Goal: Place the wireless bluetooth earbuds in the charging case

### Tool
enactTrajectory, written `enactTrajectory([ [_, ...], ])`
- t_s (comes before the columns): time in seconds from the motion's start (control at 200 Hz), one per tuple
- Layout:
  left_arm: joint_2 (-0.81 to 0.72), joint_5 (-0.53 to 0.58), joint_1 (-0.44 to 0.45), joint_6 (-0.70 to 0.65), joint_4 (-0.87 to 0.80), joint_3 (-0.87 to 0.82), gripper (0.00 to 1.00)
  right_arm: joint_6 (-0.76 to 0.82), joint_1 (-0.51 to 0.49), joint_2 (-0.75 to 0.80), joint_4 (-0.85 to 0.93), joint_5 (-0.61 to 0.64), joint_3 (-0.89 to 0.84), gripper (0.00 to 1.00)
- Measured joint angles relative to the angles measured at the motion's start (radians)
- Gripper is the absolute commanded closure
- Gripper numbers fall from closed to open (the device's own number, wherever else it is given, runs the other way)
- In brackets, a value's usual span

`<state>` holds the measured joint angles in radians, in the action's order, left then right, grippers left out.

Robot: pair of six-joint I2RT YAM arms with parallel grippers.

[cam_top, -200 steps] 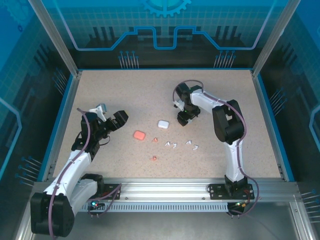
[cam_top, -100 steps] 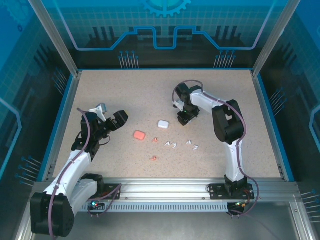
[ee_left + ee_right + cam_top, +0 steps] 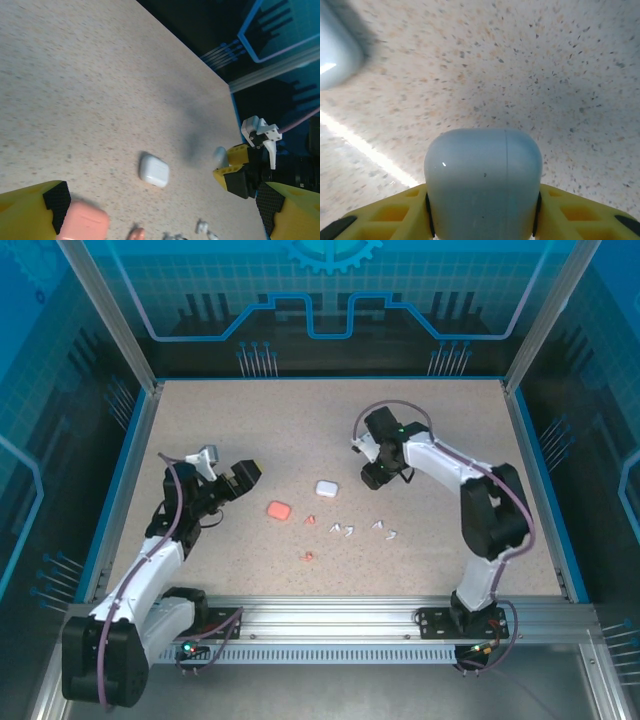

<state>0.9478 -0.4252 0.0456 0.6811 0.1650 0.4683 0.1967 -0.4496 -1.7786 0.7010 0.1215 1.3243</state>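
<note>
From where I stand, the right gripper (image 3: 372, 478) pinches a pale rounded case (image 3: 482, 185) between its yellow fingers (image 3: 380, 215), out over the middle of the table (image 3: 200, 420). The left gripper (image 3: 240, 476) hovers with its fingers spread wide. The earbuds lie loose on the table: 4 white ones (image 3: 350, 531) near a white case (image 3: 326, 487), and 2 pinkish-red ones (image 3: 308, 556) near a pink case (image 3: 279, 510).

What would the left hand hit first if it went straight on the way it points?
Probably the white case, nearly centred ahead of the left hand; the pink case sits off to one side. Depth is unclear.
</note>
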Motion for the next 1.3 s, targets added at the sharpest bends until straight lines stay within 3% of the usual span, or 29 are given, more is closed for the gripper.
enactTrajectory([
  [0.36,0.229,-0.238,0.185,0.134,0.250,0.121,0.08,0.055,-0.060,0.463,-0.263,-0.080,-0.360,0.53],
  [0.645,0.355,-0.346,0.359,0.158,0.346,0.237,0.12,0.147,-0.107,0.691,-0.357,-0.127,-0.435,0.53],
  [0.85,0.407,-0.369,0.442,0.119,0.306,0.318,0.14,0.179,-0.123,0.742,-0.371,-0.153,-0.449,0.53],
  [1.066,0.438,-0.325,0.525,-0.021,0.096,0.456,0.18,0.201,-0.153,0.742,-0.371,-0.153,-0.449,0.53],
  [1.301,0.478,-0.278,0.555,-0.099,-0.016,0.520,0.26,0.206,-0.167,0.740,-0.369,-0.153,-0.447,0.53],
])
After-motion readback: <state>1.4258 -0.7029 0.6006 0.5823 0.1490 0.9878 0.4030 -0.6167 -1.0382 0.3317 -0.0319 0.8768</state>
